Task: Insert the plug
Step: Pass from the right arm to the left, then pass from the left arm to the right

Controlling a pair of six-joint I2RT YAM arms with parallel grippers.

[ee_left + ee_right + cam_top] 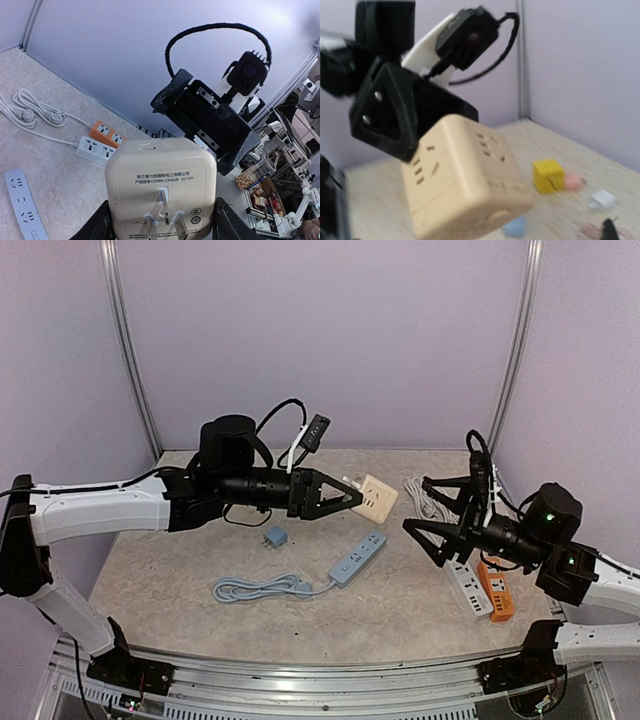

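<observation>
While the left gripper point(350, 495) holds a beige cube adapter point(372, 497) clamped between its jaws in the air over the back middle of the table point(170, 570), the right gripper point(418, 505) hangs just to the cube's right, jaws spread wide and empty. The cube's prongs point(162, 217) point back toward the left wrist. A blue power strip point(358, 558) lies below, near the table's centre, its long axis running diagonally toward the far right corner. The left arm looks nearer to it. White point(468, 588) and orange point(497, 590) strips lie near the right edge.

Robotics lab booth, lilac panels point(320, 330), aluminium posts point(128, 340), speckled tabletop point(180, 570), rigs beyond point(300, 200)
</observation>
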